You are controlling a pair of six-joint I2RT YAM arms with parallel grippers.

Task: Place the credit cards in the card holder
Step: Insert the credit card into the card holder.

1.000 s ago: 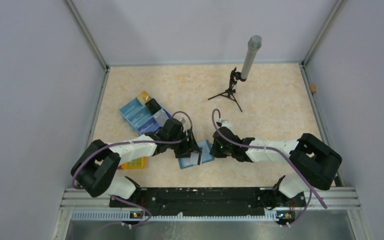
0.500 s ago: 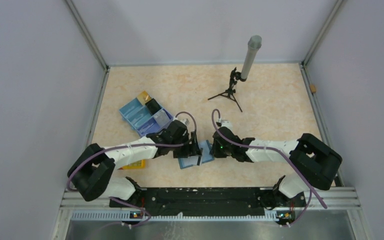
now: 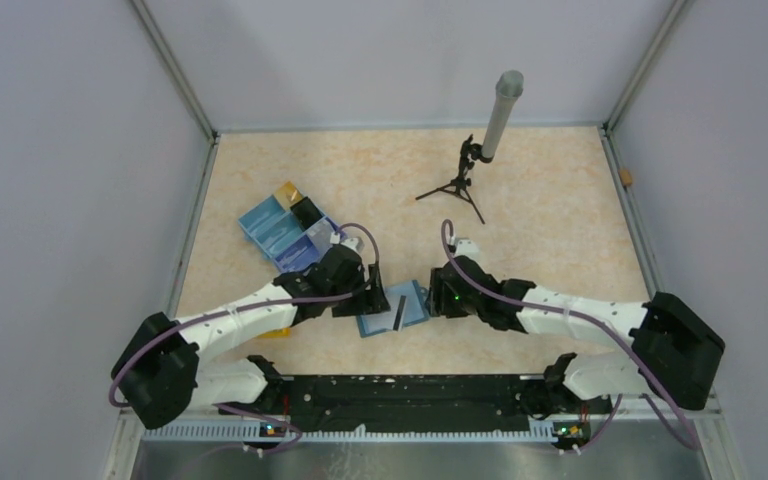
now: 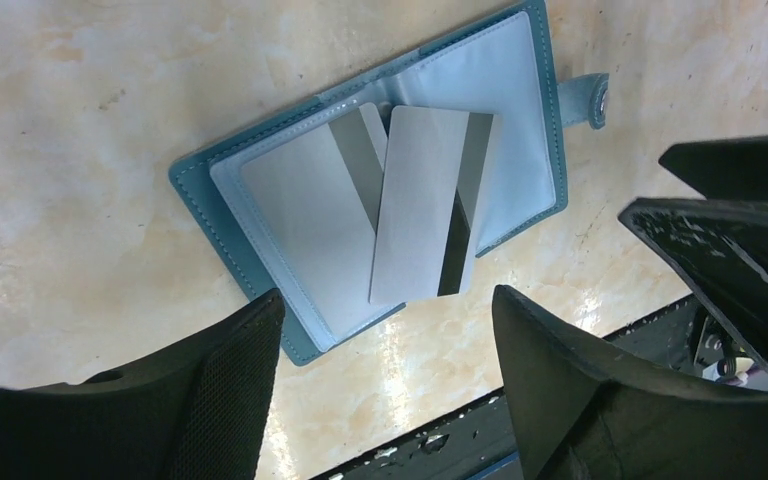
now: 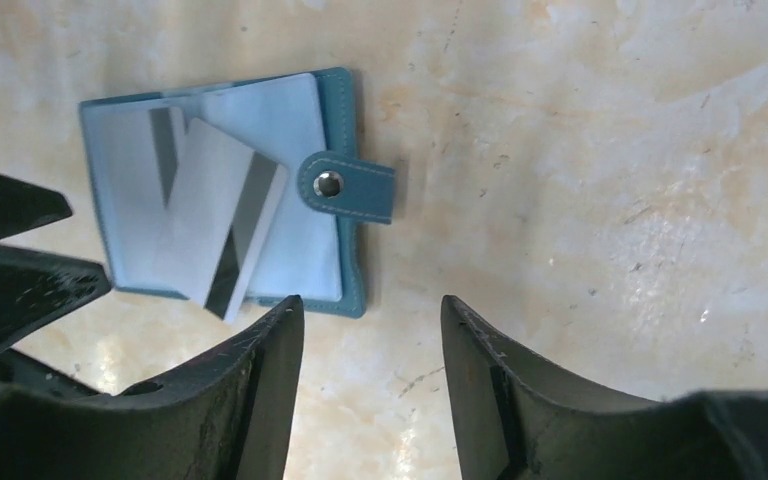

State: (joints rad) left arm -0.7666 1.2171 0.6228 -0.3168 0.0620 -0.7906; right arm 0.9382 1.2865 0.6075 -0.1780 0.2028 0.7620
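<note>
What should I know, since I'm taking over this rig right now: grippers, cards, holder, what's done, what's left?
Left gripper: open, empty, over the holder.
Right gripper: open, empty, near the clasp.
Teal folding card holder: lying open and flat.
Done: one silvery striped card looks tucked into a sleeve.
Unfinished: a second silvery card lies slanted on top, overhanging the holder's edge, not inserted.
A gold card and a black card appear to sit in the blue partitioned tray.
Left: seat the loose card, then fetch those two.
</note>
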